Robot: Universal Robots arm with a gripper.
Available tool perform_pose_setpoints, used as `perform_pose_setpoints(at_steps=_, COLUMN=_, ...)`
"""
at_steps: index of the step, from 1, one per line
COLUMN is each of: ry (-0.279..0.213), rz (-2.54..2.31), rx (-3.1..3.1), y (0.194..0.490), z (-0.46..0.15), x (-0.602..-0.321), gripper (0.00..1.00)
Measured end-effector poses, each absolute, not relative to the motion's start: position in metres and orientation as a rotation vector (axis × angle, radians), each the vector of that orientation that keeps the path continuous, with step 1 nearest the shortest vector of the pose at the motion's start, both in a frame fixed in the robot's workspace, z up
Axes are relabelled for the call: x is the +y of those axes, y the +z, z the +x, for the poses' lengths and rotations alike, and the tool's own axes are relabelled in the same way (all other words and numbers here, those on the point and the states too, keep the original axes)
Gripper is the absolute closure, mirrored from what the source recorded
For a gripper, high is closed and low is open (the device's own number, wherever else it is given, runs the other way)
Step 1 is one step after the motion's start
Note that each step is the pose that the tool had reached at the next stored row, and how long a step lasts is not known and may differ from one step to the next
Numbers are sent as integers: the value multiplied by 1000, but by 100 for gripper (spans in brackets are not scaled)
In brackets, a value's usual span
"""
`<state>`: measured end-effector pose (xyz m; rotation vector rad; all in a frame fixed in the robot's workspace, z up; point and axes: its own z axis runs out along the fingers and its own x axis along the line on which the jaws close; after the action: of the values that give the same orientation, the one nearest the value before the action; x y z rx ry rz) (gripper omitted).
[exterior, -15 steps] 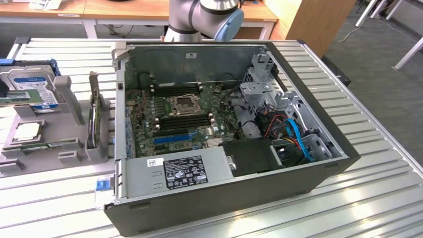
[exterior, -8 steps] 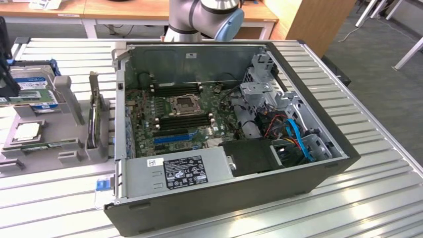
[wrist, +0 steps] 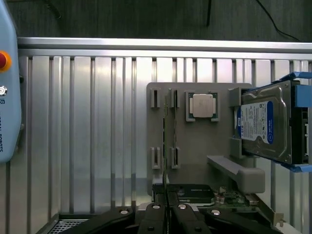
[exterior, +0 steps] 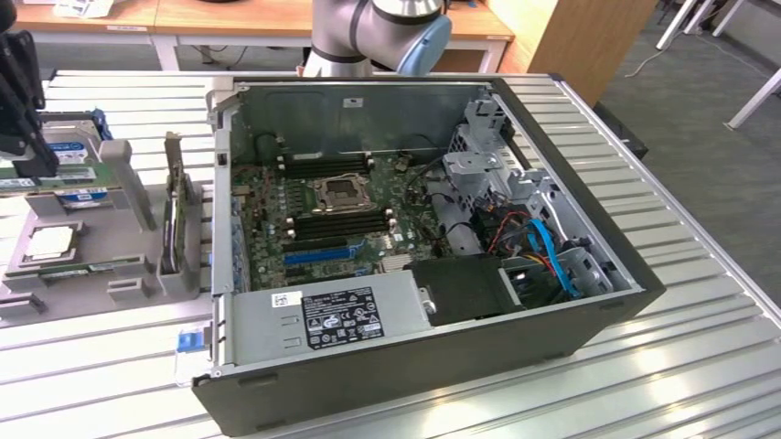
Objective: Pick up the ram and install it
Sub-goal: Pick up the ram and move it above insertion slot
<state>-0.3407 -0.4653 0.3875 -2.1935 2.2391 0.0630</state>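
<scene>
— What sits by the table's (exterior: 683, 366) edge on the exterior view's left?

— The gripper (exterior: 33, 163), hanging above the far end of a grey fixture (exterior: 91, 229). Its fingers are closed on a stick of ram.

— And the other ram?

— The ram (exterior: 86, 268) stands on its long edge in slots along the fixture's near side, well below the fingers and apart from them. Just behind it the chip (exterior: 49, 242) lies flat in a pocket. The drive (exterior: 68, 157) stands at the far end, under the gripper.

— Further right?

— A card (exterior: 174, 215) stands upright on the fixture's side nearest the case (exterior: 427, 384), which lies open in the table's middle. Inside, the board (exterior: 262, 229) carries a socket (exterior: 338, 194) between rows of dark slots (exterior: 342, 224). A grey supply (exterior: 262, 320) fills the near corner. Blue cables (exterior: 555, 261) run at the end on the exterior view's right, and the arm (exterior: 379, 27) rises beyond the far wall.
</scene>
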Motion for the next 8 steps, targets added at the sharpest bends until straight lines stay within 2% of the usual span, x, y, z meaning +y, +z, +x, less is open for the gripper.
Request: perform_pose_setpoints(at_steps=8, ry=63, rz=-2202, rx=2231, y=387, z=-322, x=-465, gripper=88)
